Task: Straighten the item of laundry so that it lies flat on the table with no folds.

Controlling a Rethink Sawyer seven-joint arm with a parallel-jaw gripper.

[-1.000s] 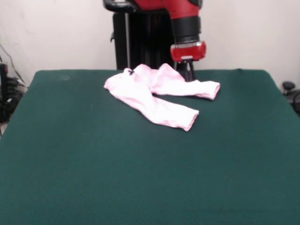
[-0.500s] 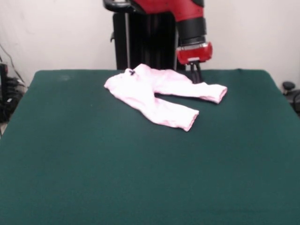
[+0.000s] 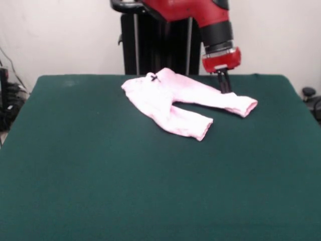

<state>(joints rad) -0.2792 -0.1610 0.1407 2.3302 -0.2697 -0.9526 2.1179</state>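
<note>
While our gripper (image 3: 225,89) pinches the baby trousers' (image 3: 173,103) far leg, we pull rightward, low over the table (image 3: 100,175). We stop once taut.

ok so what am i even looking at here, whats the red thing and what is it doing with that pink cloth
The red and black thing is a robot arm on a dark pedestal at the far side of the table. The camera sits across the table, facing the robot, so the arm comes down from the top of the picture. At the arm's end is a pincer, its thin dark fingers pointing down. They meet the far leg of small pale pink baby trousers with a tiny dark bow at the waist. Those trousers are the laundry it should spread flat on the green table. The pincer is actually clamped on the cloth, as the leg moves along with it.
</note>
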